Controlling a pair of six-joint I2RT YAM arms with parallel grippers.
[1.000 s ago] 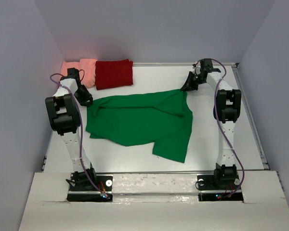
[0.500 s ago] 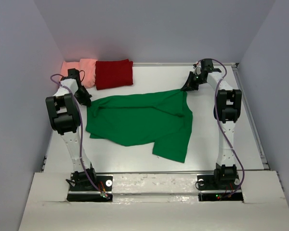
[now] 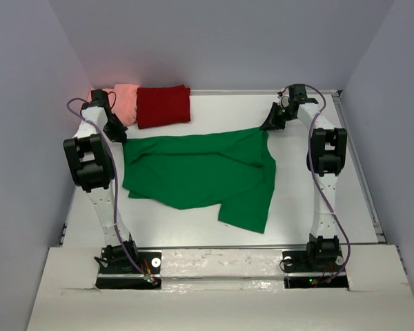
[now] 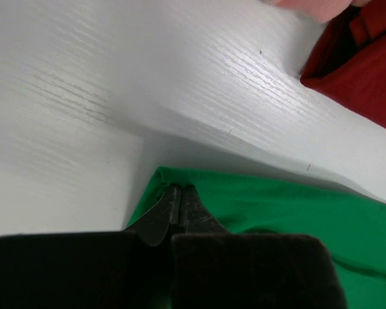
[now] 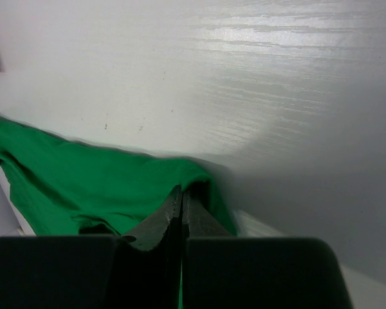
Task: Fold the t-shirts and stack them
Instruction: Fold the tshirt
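Observation:
The green t-shirt (image 3: 200, 172) lies spread and rumpled across the middle of the white table. My left gripper (image 3: 117, 134) is shut on its far-left corner, seen in the left wrist view (image 4: 179, 189) with green cloth (image 4: 276, 206) around the tips. My right gripper (image 3: 267, 126) is shut on its far-right corner, seen in the right wrist view (image 5: 181, 190) over green cloth (image 5: 83, 187). The dark red t-shirt (image 3: 163, 105) lies folded at the back, and the salmon-pink t-shirt (image 3: 124, 102) lies folded to its left. The dark red one also shows in the left wrist view (image 4: 360, 58).
Grey walls close in the table at the back and both sides. A raised rail (image 3: 362, 165) runs along the table's right edge. The arm bases (image 3: 124, 265) stand at the near edge.
My left gripper has moved toward the back with the shirt's far-left corner, pulling that edge straighter. The right gripper has barely moved.

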